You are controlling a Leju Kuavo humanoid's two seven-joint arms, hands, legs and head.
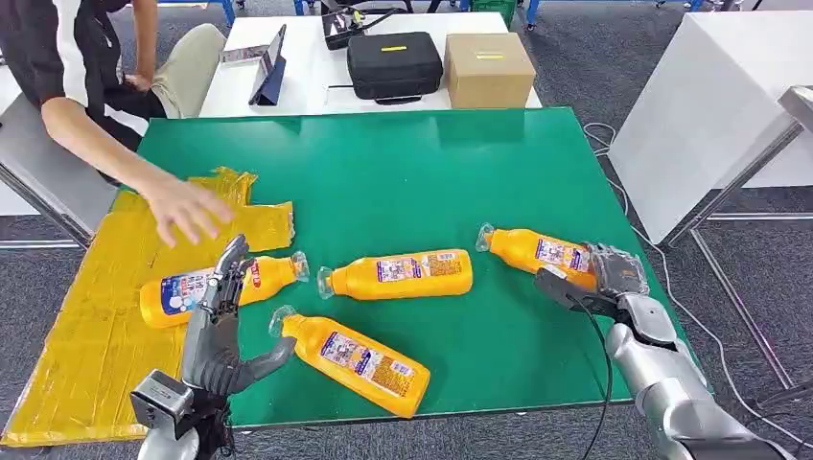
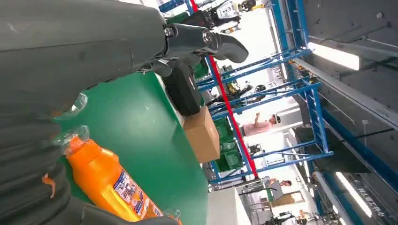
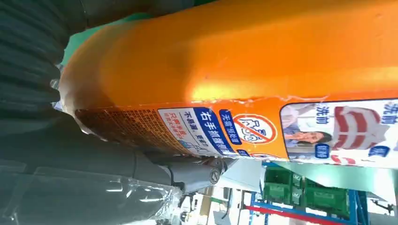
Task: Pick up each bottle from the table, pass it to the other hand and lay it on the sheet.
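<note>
The right hand [image 1: 606, 278] lies at the right side of the green table [image 1: 403, 172], its silver forearm rising from the lower right corner. Its fingers wrap the base end of the right bottle [image 1: 537, 252], an orange bottle lying on its side with its clear-wrapped cap pointing left; the thumb reaches along the near side of the body. In the right wrist view that bottle [image 3: 244, 70] sits tight against the palm, label facing the camera, so the hand is grasping it while it lies on the table.

The left hand [image 1: 219, 326] stands near the front left edge of the table, palm turned inward, fingers stretched up and apart, thumb [image 1: 264, 359] angled out to the right. It holds nothing. Its fingertips overlap the left bottle [image 1: 182, 292], which lies on the yellow sheet [image 1: 86, 316] with its cap over the sheet's edge. Just right of the thumb lies the near bottle [image 1: 360, 359], set diagonally on the green surface; the left wrist view shows it [image 2: 105, 183] beside the hand. The middle bottle [image 1: 407, 273] lies between the two hands.

A person's hand [image 1: 187, 211] hovers over the far part of the sheet. Beyond, a white table [image 1: 307, 67] carries a black case [image 1: 393, 62] and a cardboard box [image 1: 487, 69].
</note>
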